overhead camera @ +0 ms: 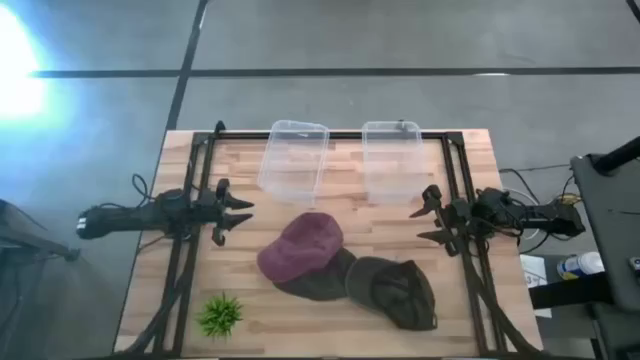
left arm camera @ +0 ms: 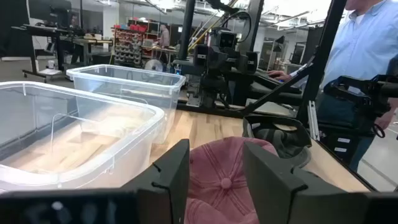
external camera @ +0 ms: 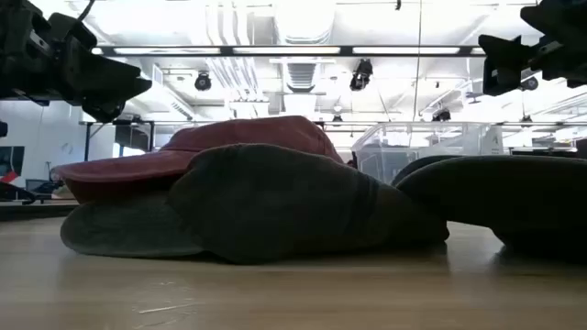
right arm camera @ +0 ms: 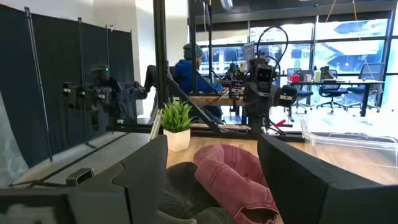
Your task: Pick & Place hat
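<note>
Wooden worktop, two clear tubs side by side at its far edge, three overlapping hats mid-front, small green plant near front-left corner

hats piled mid-table, two bins behind, plant front-left

the wooden table stands on a grey floor crossed by dark seams, with a bright glare on the floor off the table's far left corner. above the table the ceiling is white, with long strip lights and hanging ducts. beyond the table's right side stand shelving racks and a person in a light blue shirt. beyond its left side are dark curtain panels, large windows, desks with office chairs and a seated person in a blue hooded top.
</note>
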